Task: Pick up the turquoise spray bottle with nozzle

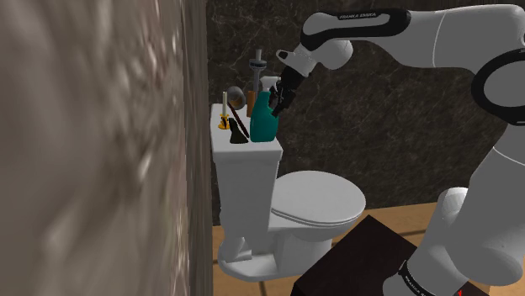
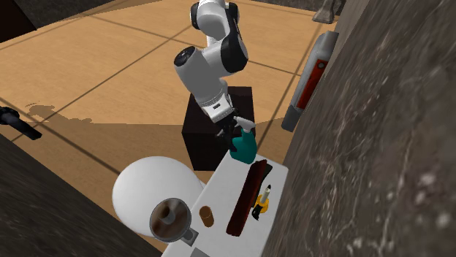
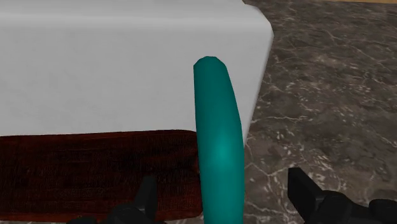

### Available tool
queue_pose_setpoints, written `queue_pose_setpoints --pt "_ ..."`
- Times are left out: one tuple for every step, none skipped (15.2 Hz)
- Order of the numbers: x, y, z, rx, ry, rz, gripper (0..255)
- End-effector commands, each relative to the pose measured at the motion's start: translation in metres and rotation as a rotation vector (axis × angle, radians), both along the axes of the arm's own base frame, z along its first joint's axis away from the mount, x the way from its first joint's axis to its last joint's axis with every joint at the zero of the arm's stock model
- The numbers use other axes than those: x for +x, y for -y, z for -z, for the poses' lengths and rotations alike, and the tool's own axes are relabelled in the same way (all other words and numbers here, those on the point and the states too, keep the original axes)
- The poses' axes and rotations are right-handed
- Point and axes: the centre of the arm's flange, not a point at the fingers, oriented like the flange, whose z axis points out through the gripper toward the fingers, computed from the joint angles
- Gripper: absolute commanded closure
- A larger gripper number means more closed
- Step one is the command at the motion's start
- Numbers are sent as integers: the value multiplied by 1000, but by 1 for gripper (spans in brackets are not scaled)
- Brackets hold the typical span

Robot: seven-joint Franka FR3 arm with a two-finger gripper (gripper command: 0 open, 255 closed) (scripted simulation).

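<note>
The turquoise spray bottle [image 1: 263,120] with a white nozzle stands at the end of the white toilet tank lid [image 1: 252,148] nearest the arm. My black gripper [image 1: 283,94] is at the bottle's top, on the side toward the arm. From above, the gripper [image 2: 229,135] is right against the bottle [image 2: 243,150]. In the wrist view the turquoise body [image 3: 219,140] rises between my fingers [image 3: 305,191]. They stand apart, and a gap shows on each side of the bottle. The gripper [image 3: 226,198] is open and holds nothing.
Also on the lid [image 2: 226,191] are a long dark red-brown object [image 2: 248,194], a small yellow item [image 2: 263,201], a brown bottle [image 2: 207,216] and a round grey thing [image 2: 169,217]. A stone wall [image 2: 380,146] runs behind the tank. The toilet seat [image 1: 315,200] lies below.
</note>
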Motion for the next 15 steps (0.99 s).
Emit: queue_pose_setpoints --pt "-1 0 9 0 0 0 0" --pt "-1 0 9 0 0 0 0" --pt "-1 0 9 0 0 0 0" --pt "-1 0 9 0 0 0 255" --pt "-1 0 9 0 0 0 255" --pt "-1 0 9 0 0 0 255" --pt "-1 0 8 0 0 0 255" --pt "-1 0 8 0 0 0 255" --pt "-1 0 8 0 0 0 255" --pt "-1 0 8 0 0 0 255" --pt "-1 0 8 0 0 0 255" --pt "-1 0 8 0 0 0 255" --pt "-1 0 9 0 0 0 255" --pt "-1 0 3 0 0 0 255" --pt "-1 0 -2 0 0 0 255"
